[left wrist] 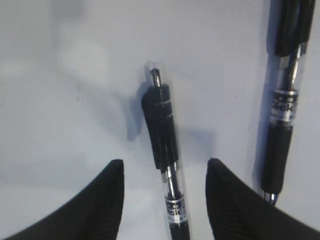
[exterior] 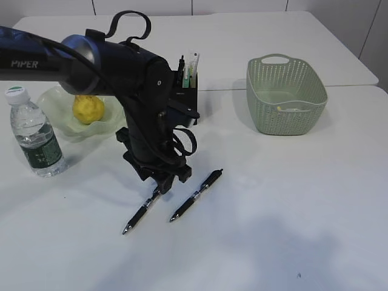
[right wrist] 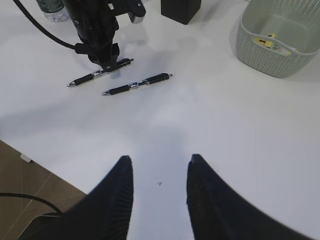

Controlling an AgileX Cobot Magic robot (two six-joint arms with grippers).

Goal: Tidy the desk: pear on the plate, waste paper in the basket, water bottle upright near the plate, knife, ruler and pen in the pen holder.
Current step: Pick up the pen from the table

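Water bottle (exterior: pixel 36 134): stands upright near the left edge of the table (exterior: pixel 291 212), cap on, just beside the plate.
Plate (exterior: pixel 109 124): pale green with a wavy rim, at the back left part of the tabletop, partly hidden by the left arm.
Pear (exterior: pixel 89 109): yellow, lies on the plate.
Left gripper (left wrist: pixel 165 172): points straight down over the first pen in the middle of the table; jaws apart, one finger (left wrist: pixel 107 200) on each side of the pen barrel, not pressing on it in the left wrist view.
First pen (exterior: pixel 138 215): black, lies flat on the table toward the front edge, its upper end under the left gripper.
Second pen (exterior: pixel 196 195): black, lies flat just beside the first one on its right, almost parallel to it, not touching.
Pen holder (exterior: pixel 187 82): black box behind the left arm, toward the back edge, with some thin things standing in it; which ones I cannot tell.
Basket (exterior: pixel 286 94): pale green, at the right part of the table toward the back, with something small and light at its bottom.
Right gripper (right wrist: pixel 159 187): hovers above the bare front part of the table, near the front edge; jaws apart, nothing between them.
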